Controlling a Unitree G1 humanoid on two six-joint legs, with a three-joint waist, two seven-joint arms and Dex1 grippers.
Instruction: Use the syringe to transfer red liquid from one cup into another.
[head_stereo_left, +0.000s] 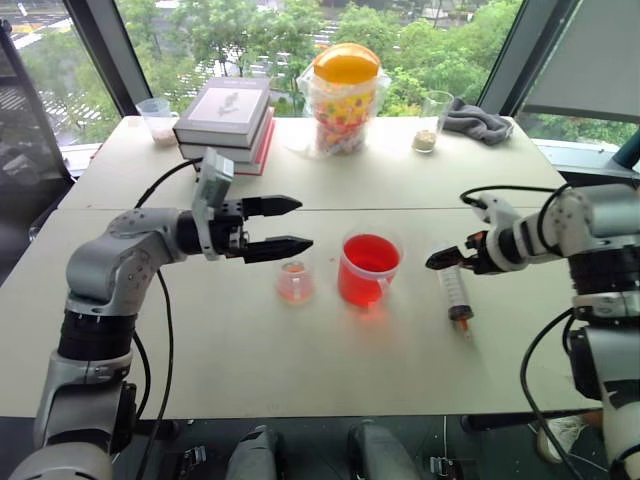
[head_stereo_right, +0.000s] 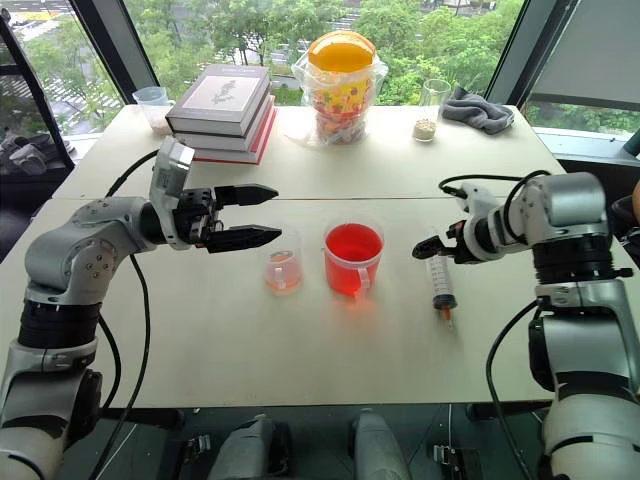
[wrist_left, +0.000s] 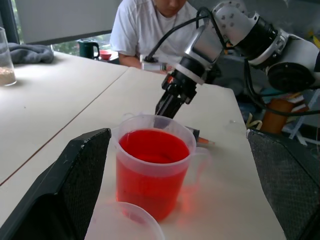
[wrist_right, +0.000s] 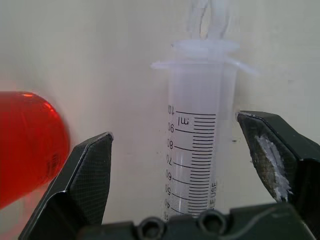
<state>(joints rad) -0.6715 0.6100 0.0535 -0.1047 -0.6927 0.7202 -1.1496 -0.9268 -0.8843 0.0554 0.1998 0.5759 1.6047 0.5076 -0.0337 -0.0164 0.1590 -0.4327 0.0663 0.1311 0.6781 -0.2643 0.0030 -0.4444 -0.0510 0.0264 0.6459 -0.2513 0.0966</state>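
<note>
The syringe (head_stereo_left: 455, 290) lies flat on the white table (head_stereo_left: 250, 350), orange tip toward me, to the right of the red cup. My right gripper (head_stereo_left: 435, 262) hangs over its plunger end; in the right wrist view its fingers (wrist_right: 90, 175) stand open on either side of the clear barrel (wrist_right: 197, 150) with a gap on each side. The handled cup of red liquid (head_stereo_left: 368, 270) stands mid-table. Just left of it is the small clear cup (head_stereo_left: 294, 282) with a little pink liquid. My left gripper (head_stereo_left: 305, 224) is open, level, above and behind the small cup.
Along the far edge stand a stack of books (head_stereo_left: 228, 120), a bagged jar with a yellow lid (head_stereo_left: 345, 95), a glass with beige grains (head_stereo_left: 432, 125), a grey cloth (head_stereo_left: 478, 122) and a cup with white powder (head_stereo_left: 158, 120). A person in a white shirt (wrist_left: 150, 30) sits beyond the table's right end.
</note>
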